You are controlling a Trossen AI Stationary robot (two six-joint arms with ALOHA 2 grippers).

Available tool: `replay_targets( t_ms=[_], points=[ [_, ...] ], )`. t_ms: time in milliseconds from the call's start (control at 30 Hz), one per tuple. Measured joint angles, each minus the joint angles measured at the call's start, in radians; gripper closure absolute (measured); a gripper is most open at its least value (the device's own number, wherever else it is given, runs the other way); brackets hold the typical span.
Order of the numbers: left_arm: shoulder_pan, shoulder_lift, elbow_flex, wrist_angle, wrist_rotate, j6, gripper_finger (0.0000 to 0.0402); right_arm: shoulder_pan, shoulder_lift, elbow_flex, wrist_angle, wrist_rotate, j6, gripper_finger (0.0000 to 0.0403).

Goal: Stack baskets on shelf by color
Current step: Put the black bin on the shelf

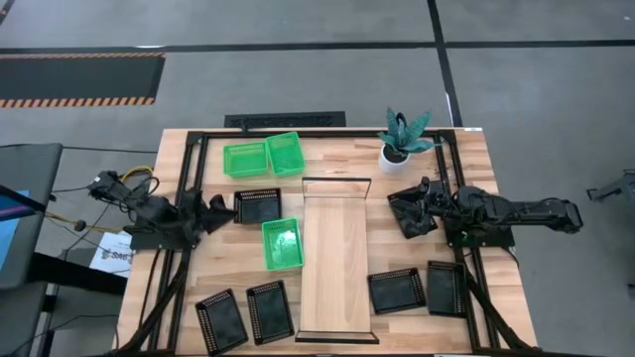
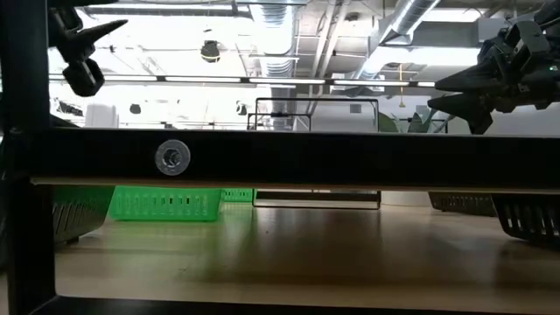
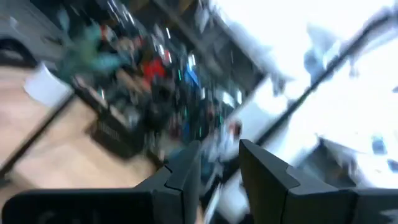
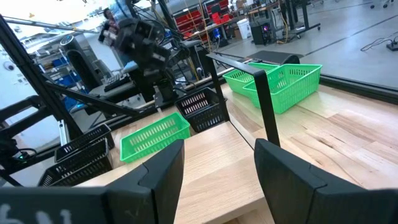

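Observation:
Three green baskets rest on the table: two side by side at the far edge (image 1: 245, 159) (image 1: 286, 153) and one (image 1: 282, 244) beside the shelf (image 1: 334, 268), a pale board with wire frames at both ends. Several black baskets sit around it, one (image 1: 258, 206) just ahead of my left gripper (image 1: 216, 211) and one (image 1: 411, 214) under my right gripper (image 1: 405, 212). Both grippers are open, empty and raised off the table, as the low view shows of the left gripper (image 2: 80, 52) and the right gripper (image 2: 437, 94). The right wrist view looks over the shelf board (image 4: 211, 162) from my right gripper (image 4: 217, 180).
A white potted plant (image 1: 399, 144) stands at the far edge, right of the shelf. Two black baskets (image 1: 219, 321) (image 1: 269, 310) lie near the left front, two more (image 1: 396, 291) (image 1: 445, 288) near the right front. Black rails (image 1: 174, 228) frame the tabletop.

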Motion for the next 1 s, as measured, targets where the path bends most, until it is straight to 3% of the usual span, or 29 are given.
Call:
replay_targets(
  t_ms=[167, 333, 433, 533, 667, 733, 1000],
  points=[
    [0.000, 0.085, 0.109, 0.090, -0.045, 0.026, 0.0294, 0.000, 0.000, 0.000, 0.000, 0.000, 0.000, 0.0184],
    [0.000, 0.345, 0.321, 0.070, -0.051, 0.104, 0.0277, 0.000, 0.000, 0.000, 0.000, 0.000, 0.000, 0.0184],
    [0.001, 0.506, 0.474, -0.131, -0.153, 0.030, 0.0277, 0.000, 0.000, 0.000, 0.000, 0.000, 0.000, 0.0184],
    [0.025, 0.645, 0.619, -0.488, -0.253, -0.255, 0.0281, 0.000, 0.000, 0.000, 0.000, 0.000, 0.000, 0.0184],
    [0.095, 0.801, 0.752, -0.970, -0.185, -0.741, 0.0281, 0.000, 0.000, 0.000, 0.000, 0.000, 0.000, 0.0184],
    [0.133, 0.856, 0.778, -1.111, -0.102, -0.882, 0.0279, 0.000, 0.000, 0.000, 0.000, 0.000, 0.000, 0.0184],
    [0.313, 0.967, 0.781, -1.315, 0.017, -0.913, 0.0205, 0.000, 0.000, 0.000, 0.000, 0.000, 0.000, 0.0184]
  ],
)
